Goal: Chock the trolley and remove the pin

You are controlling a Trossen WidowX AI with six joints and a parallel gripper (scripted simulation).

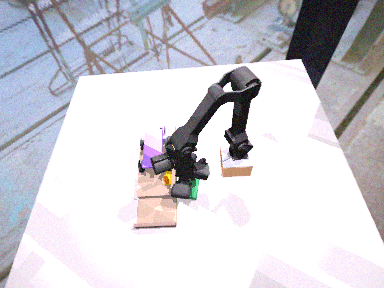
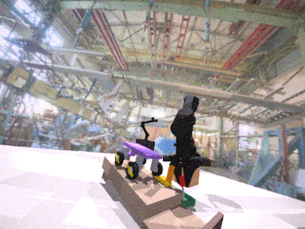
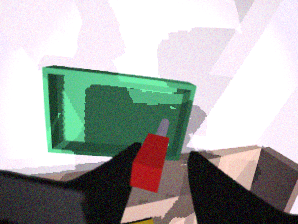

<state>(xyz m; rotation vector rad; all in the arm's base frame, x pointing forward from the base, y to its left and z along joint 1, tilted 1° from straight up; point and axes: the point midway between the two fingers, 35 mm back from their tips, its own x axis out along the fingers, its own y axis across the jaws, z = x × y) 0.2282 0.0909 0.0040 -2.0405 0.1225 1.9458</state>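
My gripper [image 2: 183,183] [image 3: 164,152] is open. The stop pin's red head [image 2: 182,180] [image 3: 149,167] is between the parted fingers, near the left finger in the wrist view, with a gap to the right one. The pin tilts, its grey shaft down over the green tray [image 1: 195,189] [image 2: 194,203] [image 3: 48,110], clear of the ramp. The purple trolley [image 1: 149,157] [image 2: 143,151] stands on the ramp [image 1: 156,212] [image 2: 159,196] [image 3: 235,165]. The yellow chock [image 2: 163,181] [image 1: 167,179] with its orange handle [image 2: 170,173] lies at the downhill side of a trolley wheel [image 2: 157,168]; exact contact cannot be told.
The tray lies beside the ramp, on the side of the arm's base. A brown block [image 1: 237,170] [image 2: 194,179] is under the arm's base. The arm reaches low over the ramp edge, close to the chock's upright handle. A raised lip [image 2: 216,220] ends the ramp's lower part.
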